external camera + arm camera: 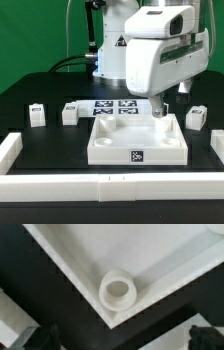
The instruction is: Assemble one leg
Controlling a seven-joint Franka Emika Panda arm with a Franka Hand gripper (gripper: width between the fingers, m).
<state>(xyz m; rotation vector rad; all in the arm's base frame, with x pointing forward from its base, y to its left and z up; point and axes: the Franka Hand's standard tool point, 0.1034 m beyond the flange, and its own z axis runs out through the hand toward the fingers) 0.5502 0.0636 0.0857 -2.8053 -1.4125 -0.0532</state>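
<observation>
The large white panel (135, 142) lies in the middle of the table, a tag on its front wall. My gripper (160, 112) hangs over its far corner on the exterior view's right. In the wrist view, that corner of the panel (150, 252) fills the frame with its round socket (118, 290) showing a hollow hole. The gripper (125, 339) is open, with one dark fingertip (45, 339) at each side and nothing between them. Three small white legs stand on the table: two (37, 114) (70, 113) on the exterior view's left of the panel, and one (196, 117) on its right.
The marker board (112, 106) lies behind the panel. Long white rim bars run along the front (110, 186), the exterior view's left (10, 150) and right (218, 148). The arm's white base stands at the back.
</observation>
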